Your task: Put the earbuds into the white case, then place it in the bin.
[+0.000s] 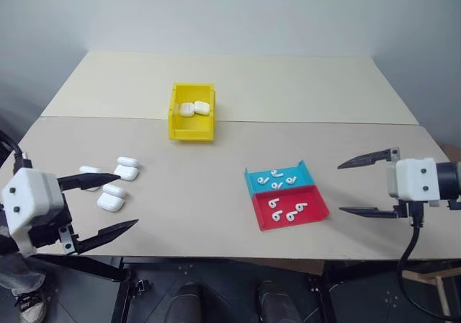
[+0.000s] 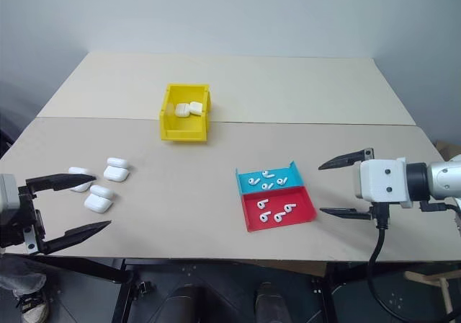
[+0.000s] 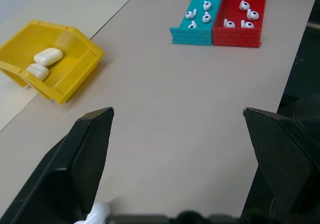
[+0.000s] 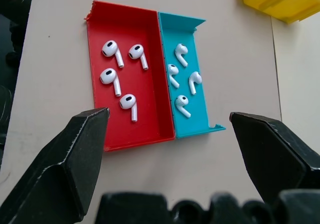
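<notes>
Both pincers hover spread wide and empty: the left pincer (image 1: 101, 204) beside the loose white cases (image 1: 115, 184) on the bench (image 1: 216, 193), the right pincer (image 1: 369, 186) beside the earbuds (image 4: 120, 69) sorted into red tray (image 4: 95, 39) and blue tray (image 4: 197, 26). That split probably gives each arm its own pick. Two cases already lie in the yellow bin (image 1: 191, 128).

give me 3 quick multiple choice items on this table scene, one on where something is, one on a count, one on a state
1. Where do the two white cases that are off the table lie?
A. in the red tray
B. in the yellow bin
C. in the blue tray

2. How many earbuds lie in the red tray?
A. four
B. two
C. six

3. How does the right tool stand?
A. shut on an earbud
B. shut on a case
C. open and holding nothing

Answers:
1 B, both cases rest on the yellow bin's floor.
2 A, the right wrist view shows four earbuds on the red floor.
3 C, its two fingers stand wide apart with nothing between them.
</notes>
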